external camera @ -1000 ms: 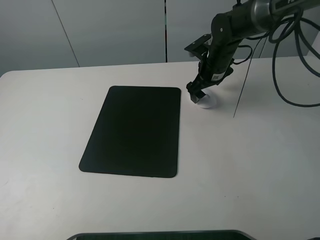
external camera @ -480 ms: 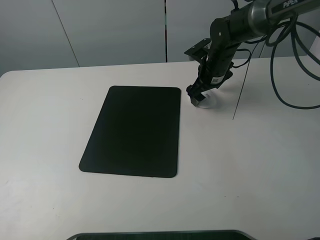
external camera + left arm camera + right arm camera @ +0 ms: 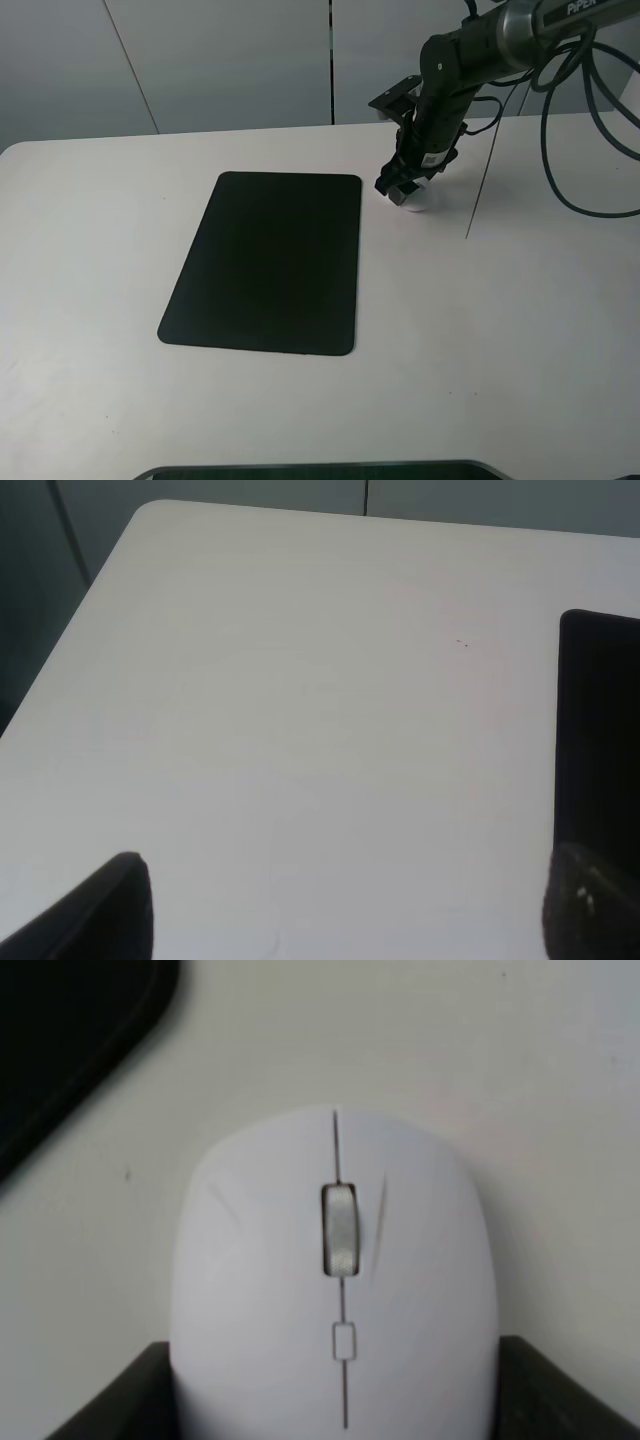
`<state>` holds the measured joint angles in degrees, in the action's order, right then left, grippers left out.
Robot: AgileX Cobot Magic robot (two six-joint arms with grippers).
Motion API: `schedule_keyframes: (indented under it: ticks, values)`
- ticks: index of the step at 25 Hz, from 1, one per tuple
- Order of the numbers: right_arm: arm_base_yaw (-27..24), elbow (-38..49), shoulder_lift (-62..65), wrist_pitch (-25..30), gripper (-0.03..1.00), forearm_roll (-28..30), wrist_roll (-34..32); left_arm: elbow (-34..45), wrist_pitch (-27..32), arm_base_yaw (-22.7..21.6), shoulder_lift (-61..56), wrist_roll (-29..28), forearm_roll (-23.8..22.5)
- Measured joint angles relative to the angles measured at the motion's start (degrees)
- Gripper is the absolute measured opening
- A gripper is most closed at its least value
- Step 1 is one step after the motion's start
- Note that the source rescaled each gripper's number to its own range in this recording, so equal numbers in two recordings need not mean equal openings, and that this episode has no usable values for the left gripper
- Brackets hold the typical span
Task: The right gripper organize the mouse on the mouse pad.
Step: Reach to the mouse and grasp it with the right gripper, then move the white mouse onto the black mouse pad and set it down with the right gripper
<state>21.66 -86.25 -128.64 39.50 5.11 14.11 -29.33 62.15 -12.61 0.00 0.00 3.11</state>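
The white mouse [image 3: 418, 203] lies on the white table just right of the far right corner of the black mouse pad [image 3: 265, 262]. My right gripper [image 3: 405, 192] is down over the mouse, with one black finger [image 3: 110, 1400] against each side. In the right wrist view the mouse [image 3: 335, 1280] fills the gap between the fingers, its grey wheel pointing away, and a corner of the pad [image 3: 60, 1020] shows beyond it. My left gripper [image 3: 340, 910] is open and empty above bare table, with the pad's edge [image 3: 600, 730] beside it.
The white table [image 3: 500, 330] ends at a grey wall behind. Black cables [image 3: 580, 120] trail from the right arm at the far right. A thin dark line [image 3: 480, 190] runs across the table right of the mouse. A dark edge [image 3: 320, 470] shows at the front.
The right gripper has come down slightly with the mouse between its fingers. Less of the mouse shows below it. The pad has not moved.
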Motion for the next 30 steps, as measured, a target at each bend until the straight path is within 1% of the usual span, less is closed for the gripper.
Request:
schedule_keyframes:
  ticks: [23, 30]
  values:
    - [0.0, 0.0, 0.0, 0.0, 0.0, -0.1, 0.1, 0.0, 0.0, 0.0, 0.0, 0.0, 0.0]
    - [0.0, 0.0, 1.8, 0.2, 0.0, -0.2, 0.1, 0.0, 0.0, 0.0, 0.0, 0.0, 0.0]
